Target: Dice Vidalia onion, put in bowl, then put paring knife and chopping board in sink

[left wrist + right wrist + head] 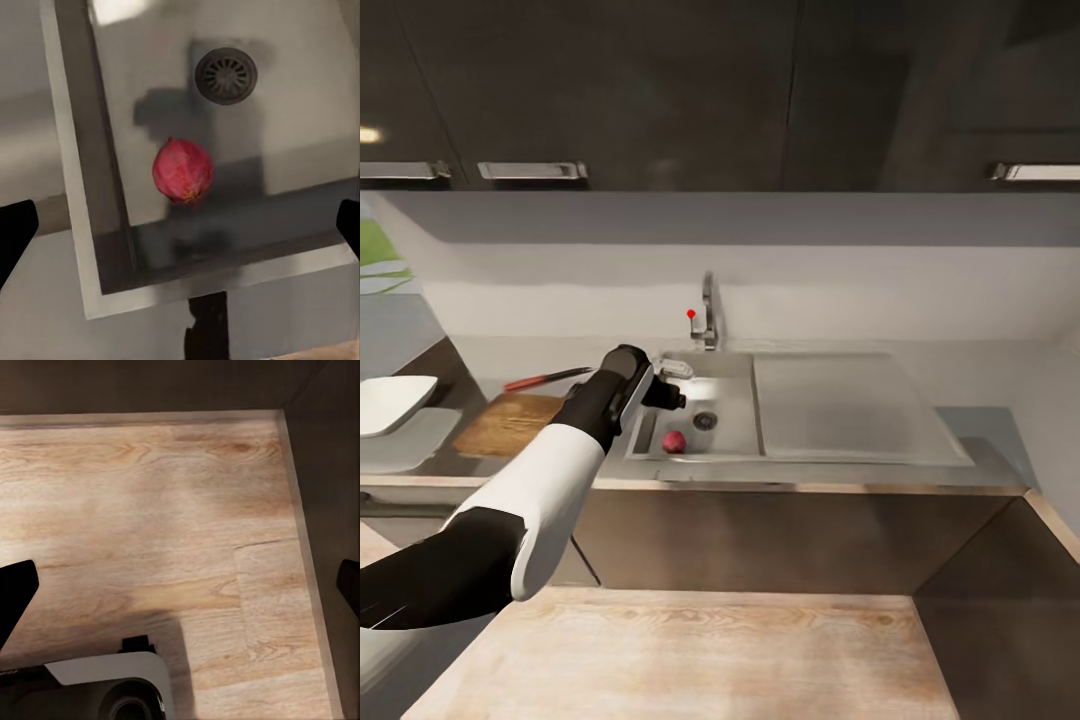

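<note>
My left gripper (672, 385) hovers over the sink (732, 370), fingers spread wide, gripping nothing. The Vidalia onion (183, 171) lies on the basin floor between them, the drain (226, 74) at its one o'clock. My right gripper's fingertips (16, 589) are parted above wooden floor (150, 510).

Your head view is pretty soft all over, kind of low-res render mush, with dim upper cabinets (610, 90) and a brighter wall below them. There's a white glare patch on the sink (730, 395) floor, and you get the same hotspot in the left wrist view. The Vidalia onion (183, 171) sits among blurry dark shadows. Your floor (150, 510) looks evenly lit, with a soft shadow.
</note>
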Controlling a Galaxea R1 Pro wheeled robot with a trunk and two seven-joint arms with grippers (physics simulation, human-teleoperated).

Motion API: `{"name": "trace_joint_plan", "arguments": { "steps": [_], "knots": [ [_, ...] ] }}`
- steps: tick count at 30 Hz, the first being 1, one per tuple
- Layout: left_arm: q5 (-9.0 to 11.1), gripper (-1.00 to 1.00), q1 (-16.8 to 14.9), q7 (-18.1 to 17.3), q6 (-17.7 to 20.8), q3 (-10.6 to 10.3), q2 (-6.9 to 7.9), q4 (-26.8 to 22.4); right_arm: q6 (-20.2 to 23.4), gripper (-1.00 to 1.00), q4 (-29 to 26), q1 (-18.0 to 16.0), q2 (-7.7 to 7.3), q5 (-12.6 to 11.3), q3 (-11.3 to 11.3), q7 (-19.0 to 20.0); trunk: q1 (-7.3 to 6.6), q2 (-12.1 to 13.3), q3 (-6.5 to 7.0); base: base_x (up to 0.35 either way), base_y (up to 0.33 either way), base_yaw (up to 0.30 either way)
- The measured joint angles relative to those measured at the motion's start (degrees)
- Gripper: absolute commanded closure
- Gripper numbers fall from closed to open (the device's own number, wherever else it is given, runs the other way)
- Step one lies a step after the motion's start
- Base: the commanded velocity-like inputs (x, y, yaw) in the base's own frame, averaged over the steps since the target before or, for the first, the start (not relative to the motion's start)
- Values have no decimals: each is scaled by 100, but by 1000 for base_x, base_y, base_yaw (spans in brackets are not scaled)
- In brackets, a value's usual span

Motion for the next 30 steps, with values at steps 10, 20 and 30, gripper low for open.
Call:
{"name": "trace_joint_plan", "arguments": {
  "steps": [10, 20, 30],
  "knots": [
    [-8, -100, 0, 0, -3, 2, 6, 12, 0, -100, 2, 0, 2, 0, 1, 0, 3, 1, -54, 74, -16, 0],
    [-1, -100, 0, 0, -3, 1, 7, 12, 0, -100, 3, 0, 3, 0, 0, 0, 1, 0, -120, 85, -84, 0],
    [511, -100, 0, -6, -8, 15, 10, 19, 2, -100, 4, 0, 2, 0, 1, -1, 3, 1, -187, 54, -59, 0]
  ]
}}
